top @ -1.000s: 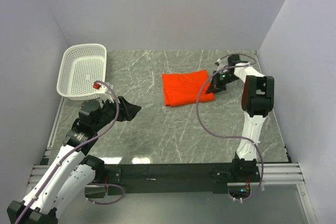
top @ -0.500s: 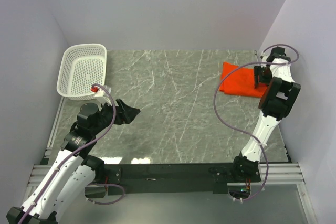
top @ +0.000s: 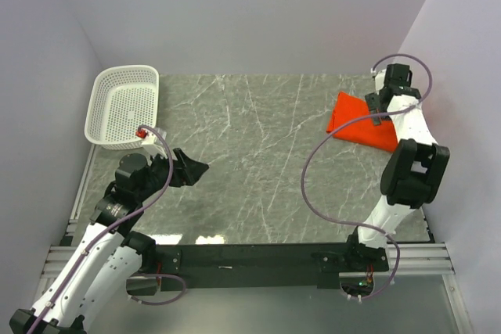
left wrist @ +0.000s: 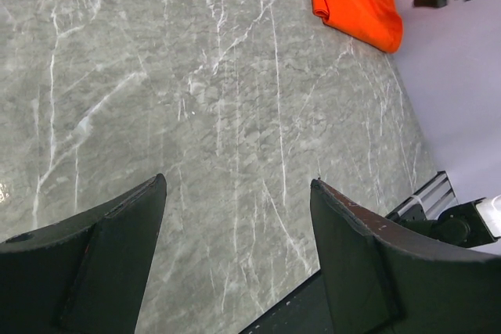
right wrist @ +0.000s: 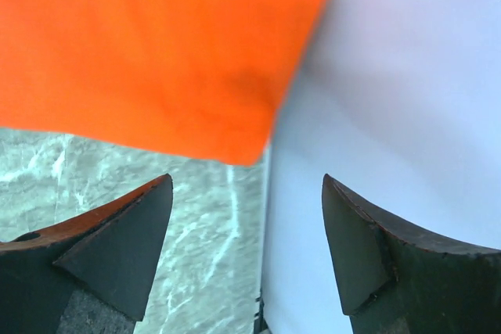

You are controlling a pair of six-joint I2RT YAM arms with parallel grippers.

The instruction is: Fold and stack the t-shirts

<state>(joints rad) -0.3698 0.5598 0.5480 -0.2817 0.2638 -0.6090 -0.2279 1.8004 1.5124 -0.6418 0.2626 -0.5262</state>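
Observation:
One folded orange-red t-shirt [top: 354, 120] lies flat on the marble table at the far right, its edge close to the right wall. It also shows in the left wrist view [left wrist: 356, 1] and fills the top of the right wrist view [right wrist: 149, 44]. My right gripper [top: 379, 107] hangs over the shirt's right end, open, and nothing is between its fingers [right wrist: 245, 181]. The shirt lies free of it. My left gripper [top: 196, 168] hovers open over bare marble at the left [left wrist: 237, 181], far from the shirt.
A white perforated basket [top: 98, 111] stands at the back left corner. Just beside the right gripper is the right wall [right wrist: 407, 76]. The black rail of the arm bases [top: 258, 256] runs along the table's near edge.
The right gripper carried the shirt from the table's middle to the far right, opened and let it go. The left arm has barely moved.

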